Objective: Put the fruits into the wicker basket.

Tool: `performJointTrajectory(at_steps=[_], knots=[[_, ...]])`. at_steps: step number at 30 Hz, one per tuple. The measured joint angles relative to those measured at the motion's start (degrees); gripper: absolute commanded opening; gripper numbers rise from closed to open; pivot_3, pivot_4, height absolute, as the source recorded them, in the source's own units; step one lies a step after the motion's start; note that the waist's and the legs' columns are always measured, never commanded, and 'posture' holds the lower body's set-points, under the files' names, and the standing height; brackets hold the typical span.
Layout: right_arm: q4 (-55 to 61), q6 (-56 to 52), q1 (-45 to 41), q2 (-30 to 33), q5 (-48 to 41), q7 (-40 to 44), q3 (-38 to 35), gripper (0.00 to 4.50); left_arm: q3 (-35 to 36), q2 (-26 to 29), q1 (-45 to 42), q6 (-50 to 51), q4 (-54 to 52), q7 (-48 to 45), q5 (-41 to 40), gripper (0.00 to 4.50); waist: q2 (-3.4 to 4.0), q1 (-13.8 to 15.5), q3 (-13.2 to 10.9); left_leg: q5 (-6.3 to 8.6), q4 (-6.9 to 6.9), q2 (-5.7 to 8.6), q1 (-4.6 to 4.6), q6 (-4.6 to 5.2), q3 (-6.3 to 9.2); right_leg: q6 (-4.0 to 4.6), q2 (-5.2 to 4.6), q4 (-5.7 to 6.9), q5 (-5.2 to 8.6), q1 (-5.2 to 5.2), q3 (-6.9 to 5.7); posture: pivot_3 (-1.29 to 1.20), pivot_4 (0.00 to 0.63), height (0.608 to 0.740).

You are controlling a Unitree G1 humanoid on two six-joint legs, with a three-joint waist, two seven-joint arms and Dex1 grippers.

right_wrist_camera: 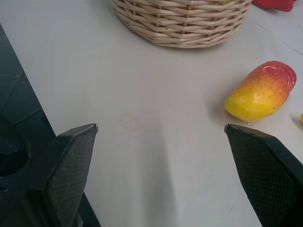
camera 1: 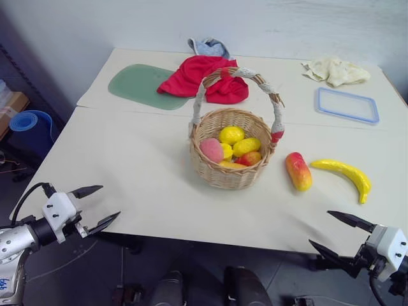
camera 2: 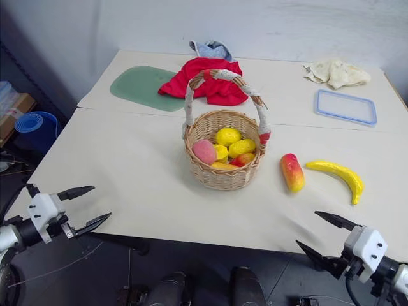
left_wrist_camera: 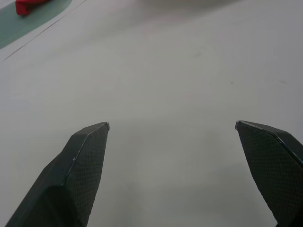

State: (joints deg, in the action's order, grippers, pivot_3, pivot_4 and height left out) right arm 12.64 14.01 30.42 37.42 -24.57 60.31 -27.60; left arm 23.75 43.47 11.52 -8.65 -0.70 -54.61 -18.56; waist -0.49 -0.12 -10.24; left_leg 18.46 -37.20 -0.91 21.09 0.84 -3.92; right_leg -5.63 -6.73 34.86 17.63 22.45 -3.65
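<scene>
The round wicker basket (camera 1: pixel 231 156) with its cord-wrapped arched handle stands mid-table. Inside lie yellow lemons (camera 1: pixel 231 134), a pink peach (camera 1: pixel 211 150) and a reddish fruit (camera 1: pixel 250 158). To its right on the table rest a red-to-yellow mango (camera 1: pixel 298 171) and a curved yellow banana (camera 1: pixel 347 175). My left gripper (camera 1: pixel 94 205) hovers open at the table's near left edge, with nothing between its fingers. My right gripper (camera 1: pixel 338 236) is open at the near right edge, short of the mango (right_wrist_camera: pixel 261 91) and the basket (right_wrist_camera: pixel 182 21).
At the back lie a red cloth (camera 1: pixel 201 78) partly on a green mat (camera 1: pixel 140 86), a blue-grey cloth (camera 1: pixel 210 46), a cream rag (camera 1: pixel 335 70) and a clear blue-rimmed tray (camera 1: pixel 347 104). A rolled blue mat (camera 1: pixel 29 124) sits on the floor left.
</scene>
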Motion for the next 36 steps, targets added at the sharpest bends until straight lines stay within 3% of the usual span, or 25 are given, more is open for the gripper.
performJointTrajectory(at_steps=[7,12,15,19,22,26,28,31,36], knots=[[-0.5,0.7,-1.7,-2.1,1.5,-2.1,2.7,4.44,-2.3,0.6,-1.2,3.0,0.1,-2.5,-0.8,4.50,0.02,0.0,0.0,-0.01,-0.01,0.00,0.00,0.00,0.00,0.00,0.00,0.06,0.00,0.02,0.00,0.00,0.150,0.740],[0.7,-0.4,-3.0,-3.1,1.1,-5.0,2.6,4.44,-2.8,2.9,-7.1,15.5,-2.1,-6.3,-10.0,4.50,0.04,0.1,0.0,-0.07,-0.08,0.01,0.02,0.01,0.05,0.00,-0.01,0.14,0.00,0.00,-0.02,0.00,0.150,0.740],[0.8,-0.6,-1.1,-3.1,0.4,-5.9,0.3,4.44,-5.4,4.7,-8.3,22.5,-7.3,-8.9,-14.1,4.50,0.09,0.0,0.0,-0.12,-0.06,0.01,0.01,-0.01,0.04,0.00,0.00,0.12,0.00,0.00,-0.02,0.00,0.150,0.740],[-0.3,-3.6,0.5,-1.4,-2.0,-7.5,-7.4,4.44,-12.8,5.0,-18.5,33.2,-17.8,-9.9,-22.2,4.50,0.10,0.4,0.0,-0.15,-0.24,0.04,0.07,-0.02,0.07,-0.02,0.00,0.11,-0.01,-0.09,0.03,0.00,0.150,0.740],[0.4,-9.2,1.6,0.6,-5.3,-8.6,-11.6,4.44,-15.6,2.2,-26.2,35.7,-20.1,-8.6,-24.0,4.50,0.21,0.2,0.1,-0.18,-0.20,0.05,-0.06,0.05,0.03,-0.03,0.11,0.18,-0.01,-0.16,0.03,0.00,0.150,0.740],[6.3,-27.2,-0.1,7.2,-11.9,-15.2,-13.2,4.44,-17.4,-0.3,-28.8,38.6,-19.9,-7.1,-25.0,4.50,0.24,-1.3,0.1,-0.34,-0.12,-0.02,-0.15,-0.16,-0.13,-0.01,0.24,0.38,0.00,-0.06,0.13,0.00,0.150,0.740],[8.3,-35.8,-4.6,13.2,-11.9,-18.7,-10.7,4.44,-18.3,-1.3,-29.3,38.5,-19.1,-6.9,-24.7,4.50,0.20,-1.6,0.1,-0.34,-0.22,0.00,-0.14,-0.08,-0.25,-0.01,0.25,0.53,0.00,0.00,0.24,0.00,0.150,0.740],[7.9,-51.4,-21.8,21.4,-13.4,-24.8,-1.5,4.44,-18.6,-3.5,-30.2,37.6,-18.6,-5.5,-23.5,4.50,0.09,-1.5,0.0,-0.35,-0.47,0.01,-0.03,-0.01,-0.18,-0.01,0.23,0.67,0.00,0.08,0.22,0.00,0.150,0.740],[3.3,-72.1,-48.5,22.2,-17.0,-30.2,12.8,4.44,-17.9,-4.5,-30.9,36.7,-18.8,-3.7,-22.4,4.50,0.05,0.0,-0.1,-0.45,-0.63,0.00,0.26,-0.18,0.05,0.01,0.24,0.66,0.05,0.18,0.05,0.00,0.150,0.740]])
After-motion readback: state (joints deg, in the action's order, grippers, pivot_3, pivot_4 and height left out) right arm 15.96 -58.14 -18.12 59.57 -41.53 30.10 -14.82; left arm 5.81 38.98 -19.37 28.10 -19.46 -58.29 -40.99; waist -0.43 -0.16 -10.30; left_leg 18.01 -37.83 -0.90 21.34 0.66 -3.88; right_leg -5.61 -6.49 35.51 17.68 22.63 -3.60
